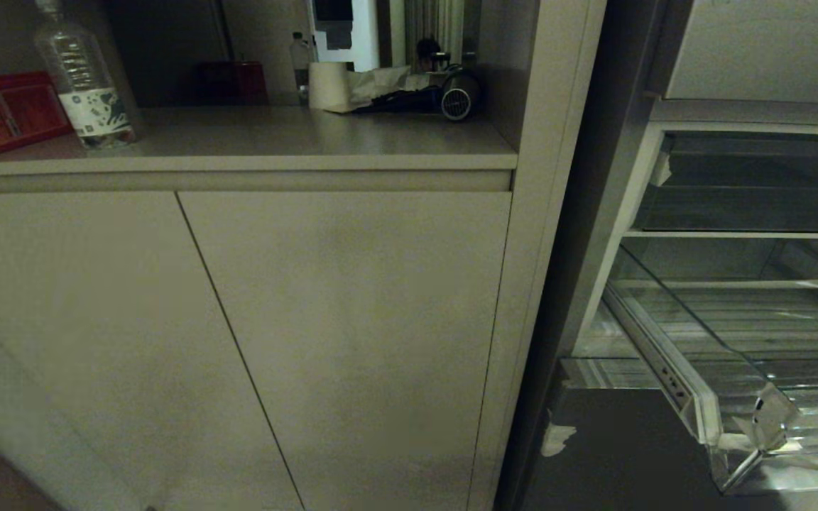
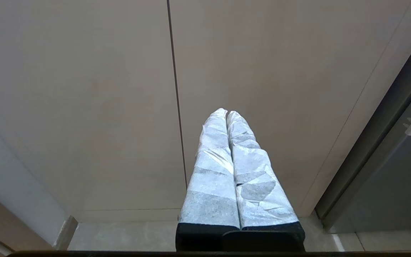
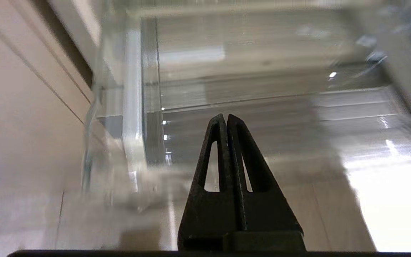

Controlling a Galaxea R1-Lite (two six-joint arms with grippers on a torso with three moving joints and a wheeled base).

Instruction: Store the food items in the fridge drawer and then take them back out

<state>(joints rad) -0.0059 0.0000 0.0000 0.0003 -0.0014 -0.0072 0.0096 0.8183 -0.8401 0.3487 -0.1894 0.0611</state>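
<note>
Neither arm is showing in the head view. Left pincer (image 2: pixel 227 113): its two white-wrapped fingers (image 2: pixel 211 167) are pressing together along their whole length, holding nothing. Right pincer (image 3: pixel 224 117): its black fingers (image 3: pixel 212 171), with cut-out sides, are meeting at the tips, likewise gripping nothing.

The cabinet doors (image 1: pixel 338 333) and the counter (image 1: pixel 274 138) above them are plain matt beige, while a red box (image 1: pixel 4 110) with orange print sits beside a clear ribbed bottle (image 1: pixel 86 85) wearing a white label with dark marks. The fridge drawer (image 1: pixel 721 397) is clear plastic with a white ribbed floor, and the panel (image 1: pixel 629 454) below it is dark grey with a white tape scrap. The left gripper (image 2: pixel 227 113) is wrapped in crinkled white tape over black, and the right gripper (image 3: pixel 224 117) is plain black
</note>
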